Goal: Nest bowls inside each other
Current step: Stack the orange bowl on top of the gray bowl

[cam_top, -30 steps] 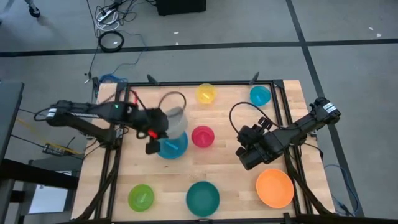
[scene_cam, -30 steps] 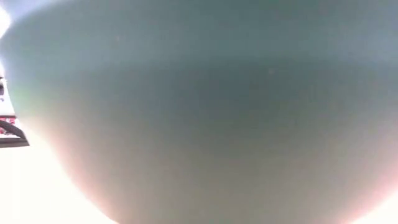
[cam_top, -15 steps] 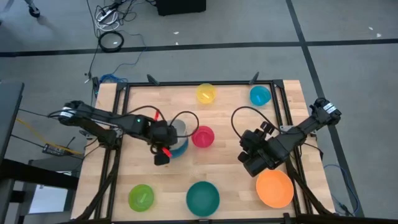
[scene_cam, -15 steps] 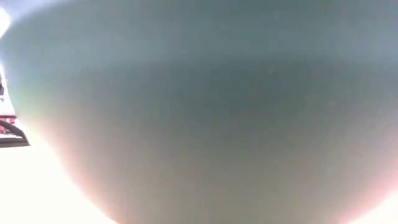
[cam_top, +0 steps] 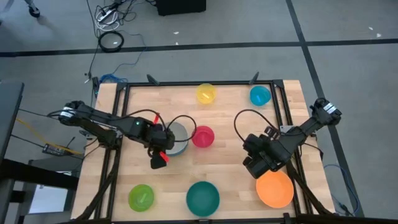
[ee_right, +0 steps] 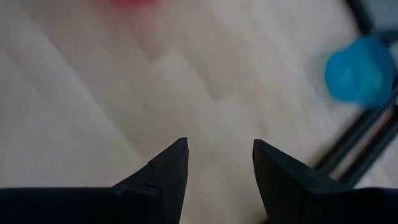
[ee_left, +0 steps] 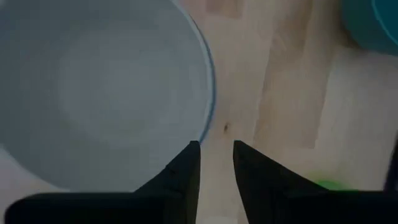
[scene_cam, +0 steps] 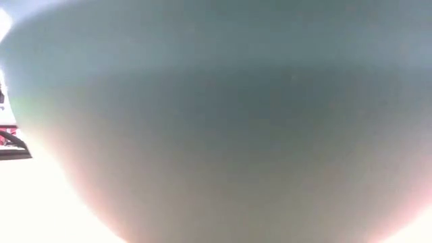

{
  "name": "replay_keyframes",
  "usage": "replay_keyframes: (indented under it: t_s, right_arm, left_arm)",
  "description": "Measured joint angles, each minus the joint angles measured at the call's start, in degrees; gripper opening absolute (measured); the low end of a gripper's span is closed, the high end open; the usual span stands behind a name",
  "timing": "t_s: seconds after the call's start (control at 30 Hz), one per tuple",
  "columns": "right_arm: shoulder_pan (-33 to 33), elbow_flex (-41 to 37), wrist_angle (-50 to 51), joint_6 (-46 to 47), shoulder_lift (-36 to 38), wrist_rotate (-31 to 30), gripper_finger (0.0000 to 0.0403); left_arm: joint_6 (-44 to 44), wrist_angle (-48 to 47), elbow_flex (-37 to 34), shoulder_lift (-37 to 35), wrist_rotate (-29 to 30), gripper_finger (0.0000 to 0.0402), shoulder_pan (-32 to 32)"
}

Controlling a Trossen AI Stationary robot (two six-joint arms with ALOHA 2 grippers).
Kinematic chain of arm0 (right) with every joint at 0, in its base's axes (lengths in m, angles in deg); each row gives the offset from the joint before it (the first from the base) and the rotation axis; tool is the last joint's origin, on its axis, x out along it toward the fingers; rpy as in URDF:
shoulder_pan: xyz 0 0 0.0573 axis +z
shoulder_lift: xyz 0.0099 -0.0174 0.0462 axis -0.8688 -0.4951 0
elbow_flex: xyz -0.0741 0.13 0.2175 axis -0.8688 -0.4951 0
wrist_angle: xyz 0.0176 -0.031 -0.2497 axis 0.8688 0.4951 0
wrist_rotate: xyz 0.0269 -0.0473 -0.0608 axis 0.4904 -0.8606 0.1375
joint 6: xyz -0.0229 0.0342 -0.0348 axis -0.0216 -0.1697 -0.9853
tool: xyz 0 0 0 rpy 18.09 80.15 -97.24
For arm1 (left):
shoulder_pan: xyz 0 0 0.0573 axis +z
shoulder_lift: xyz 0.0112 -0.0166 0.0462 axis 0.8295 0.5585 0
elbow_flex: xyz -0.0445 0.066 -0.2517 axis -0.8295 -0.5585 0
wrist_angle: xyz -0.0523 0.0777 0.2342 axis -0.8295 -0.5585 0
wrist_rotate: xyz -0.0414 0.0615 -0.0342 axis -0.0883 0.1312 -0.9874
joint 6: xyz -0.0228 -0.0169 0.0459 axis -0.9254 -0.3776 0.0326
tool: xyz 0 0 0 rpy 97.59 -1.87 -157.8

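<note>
A sage-grey bowl (cam_top: 177, 134) sits nested inside a blue bowl whose rim (ee_left: 210, 93) shows around it, at the table's middle left. My left gripper (cam_top: 165, 152) stands open at that stack's near-left rim, its fingers (ee_left: 189, 165) just outside the rim, wood showing between them. A pink-red bowl (cam_top: 203, 135) rests beside the stack. An orange bowl (cam_top: 275, 188) sits at the near right, and my right gripper (cam_top: 254, 163) hovers open (ee_right: 217, 155) over bare wood just beyond it.
A yellow bowl (cam_top: 206, 93) and a cyan bowl (cam_top: 260, 95) stand at the far edge. A teal bowl (cam_top: 203, 198) and a lime bowl (cam_top: 141, 197) stand at the near edge. The teal bowl's wall (scene_cam: 216, 121) fills the low view. Bare wood lies mid-table.
My left gripper has come down with the tilted sage-grey bowl, set it into the blue bowl, opened and let go. It has shifted toward the near edge. The bowl now sits level in the blue one. My right gripper has drifted toward the near edge, closer to the orange bowl.
</note>
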Motion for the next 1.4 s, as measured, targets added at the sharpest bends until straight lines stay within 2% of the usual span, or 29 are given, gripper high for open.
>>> replay_keyframes:
  t_s: [0.2,0.37,0.47,0.6,1.0,1.4]
  right_arm:
    - [4.52,-0.01,-0.69,6.37,0.0,19.06,0.0167]
    - [8.95,-0.02,-8.11,14.17,0.0,26.64,0.0167]
    - [10.7,-0.02,-15.66,17.98,-0.38,26.97,0.0167]
    - [12.51,-0.05,-20.66,21.09,-1.51,26.82,0.0167]
    - [16.69,-0.15,-26.57,19.94,-11.92,27.25,0.0167]
    - [17.14,-0.15,-27.62,15.86,-20.22,27.35,0.0167]
  left_arm:
    - [-1.25,-6.5,3.2,-0.45,12.39,0.0105,-0.79]
    - [-4.49,-10.69,5.43,-1.29,23.75,0.0105,-1.4]
    - [-5.87,-11.37,5.78,-1.76,26.97,0.0105,-1.56]
    - [-6.22,-11.26,5.74,-1.95,27.36,0.0106,-1.59]
    - [-7.35,-11.13,5.74,-2.01,29.04,0.0106,-2.03]
    - [-7.35,-10.69,5.72,-1.98,29.07,0.0106,-2.31]
